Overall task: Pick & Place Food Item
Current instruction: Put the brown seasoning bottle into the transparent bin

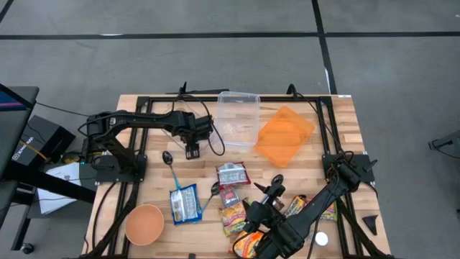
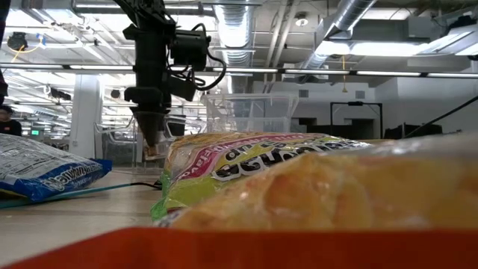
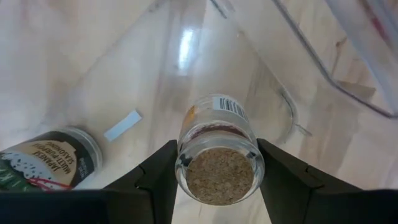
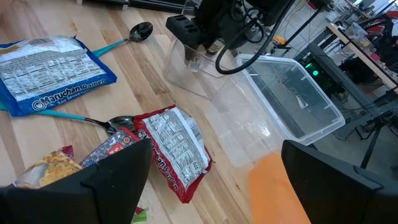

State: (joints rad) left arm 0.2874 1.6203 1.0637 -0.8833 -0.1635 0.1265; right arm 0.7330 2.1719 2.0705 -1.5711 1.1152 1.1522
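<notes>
My left gripper (image 1: 192, 149) points down into a small clear box (image 4: 194, 65) left of the big clear tub (image 1: 238, 119), and is shut on a small glass spice jar (image 3: 217, 146) with a barcode label. A second jar (image 3: 53, 163) with a dark label lies on its side on the box floor beside it. My right gripper (image 4: 211, 180) is open and empty near the table's front edge, above the food packets: a red packet (image 4: 177, 149) and a blue ramen packet (image 4: 50, 71) lie flat on the table. My left gripper pinches the spice jar between its two fingers, by the two sides of its tan, grainy-looking end (image 3: 219, 177). The fingers come from above, pointing down, and lie along the jar. The jar points away below the fingers; whether its far end touches the box floor I cannot tell.
An orange lid (image 1: 285, 135) lies right of the tub. An orange bowl (image 1: 145, 224) stands at the front left. Three spoons (image 1: 169, 160) lie among the packets. More snack packets (image 1: 237, 219) lie under my right arm. Black frame rails (image 1: 136, 129) run round the table.
</notes>
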